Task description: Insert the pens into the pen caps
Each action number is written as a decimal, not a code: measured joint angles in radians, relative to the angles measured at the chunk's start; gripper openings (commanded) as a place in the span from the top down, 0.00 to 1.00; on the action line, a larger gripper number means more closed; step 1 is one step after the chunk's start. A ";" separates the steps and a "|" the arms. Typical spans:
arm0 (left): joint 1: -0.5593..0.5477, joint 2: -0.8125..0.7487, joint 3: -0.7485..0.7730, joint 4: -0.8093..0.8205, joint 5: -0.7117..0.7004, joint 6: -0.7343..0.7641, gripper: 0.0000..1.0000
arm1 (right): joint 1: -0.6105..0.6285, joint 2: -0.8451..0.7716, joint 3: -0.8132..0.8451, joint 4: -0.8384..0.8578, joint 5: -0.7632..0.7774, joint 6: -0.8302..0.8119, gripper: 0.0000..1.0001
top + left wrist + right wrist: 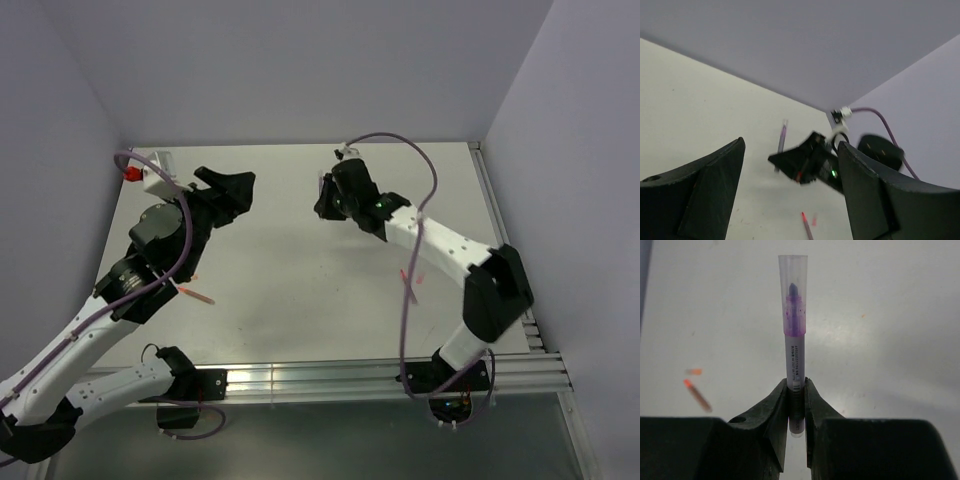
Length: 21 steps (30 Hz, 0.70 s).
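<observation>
My right gripper (pixel 325 200) is shut on a pale pen (pixel 794 355) with a purple tip. A translucent pale cap (pixel 793 275) sits over that tip. The left wrist view shows this pen (pixel 782 140) sticking out of the right gripper. My left gripper (pixel 232 190) is open and empty, its fingers (pixel 715 170) wide apart, facing the right gripper. A red-orange pen (pixel 200 297) lies by the left arm with a small pinkish cap (pixel 194 276) beside it. Another red-orange pen (pixel 408 284) and cap (pixel 420 280) lie by the right arm.
The purple cable (pixel 405 320) of the right arm hangs over the pen on the right. A white and red part (pixel 150 168) sits on the left arm's wrist. Walls close the table at the back and both sides. A metal rail (pixel 330 378) runs along the near edge.
</observation>
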<state>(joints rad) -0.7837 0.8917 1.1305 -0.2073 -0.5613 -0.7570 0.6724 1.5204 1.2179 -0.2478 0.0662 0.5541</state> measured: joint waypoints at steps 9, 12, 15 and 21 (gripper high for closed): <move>0.004 -0.190 -0.106 -0.165 -0.011 -0.019 0.20 | -0.111 0.533 0.449 -0.084 -0.068 -0.073 0.82; 0.005 -0.218 -0.124 -0.208 -0.011 -0.020 0.20 | -0.122 0.634 0.551 -0.130 -0.072 -0.079 0.72; 0.005 -0.229 -0.146 -0.233 -0.009 -0.018 0.20 | -0.134 0.703 0.622 -0.179 -0.074 -0.085 0.65; 0.005 -0.243 -0.182 -0.262 -0.004 -0.013 0.20 | -0.143 0.739 0.662 -0.239 -0.065 -0.096 0.57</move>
<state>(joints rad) -0.7792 0.6487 0.9485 -0.4698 -0.5655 -0.7700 0.5289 2.2597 1.8797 -0.4866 0.0013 0.4583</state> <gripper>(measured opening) 0.801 0.417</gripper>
